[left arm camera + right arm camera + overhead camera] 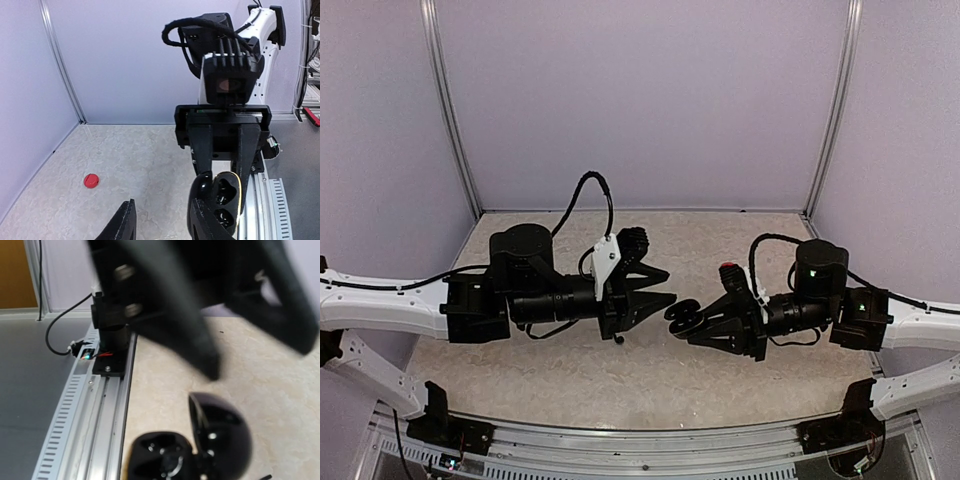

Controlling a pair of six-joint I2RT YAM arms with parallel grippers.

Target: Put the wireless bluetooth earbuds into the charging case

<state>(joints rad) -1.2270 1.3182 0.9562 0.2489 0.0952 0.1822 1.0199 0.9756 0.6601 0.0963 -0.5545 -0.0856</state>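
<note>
Right fingers (700,320) are pressed together on the charging case (680,317). They hold it just right of counter (520,370) centre, toward 3 o'clock, with the arm reaching in from 3 o'clock.

The case is black and glossy, with its lid swung open. In the left wrist view the case (222,200) faces the camera and shows two dark sockets, one above the other. I cannot tell whether a bud sits in either. In the right wrist view the case (200,447) fills the bottom edge, with the lid on the right and the base on the left. The wells are too dark and blurred to read.

Left fingers (670,285) are spread, with nothing seen between them. Their tips point toward 3 o'clock, near the case but apart from it. In the left wrist view the bare counter shows through the gap between the left fingers (165,210).

A small red object (91,180) lies loose on the counter. In the top view the red object (729,268) is at about 1 o'clock from the case, just beside the right arm.

A black earbud (620,340) is a tiny speck on the counter at 6 o'clock of the left fingers, outside the case.
</note>
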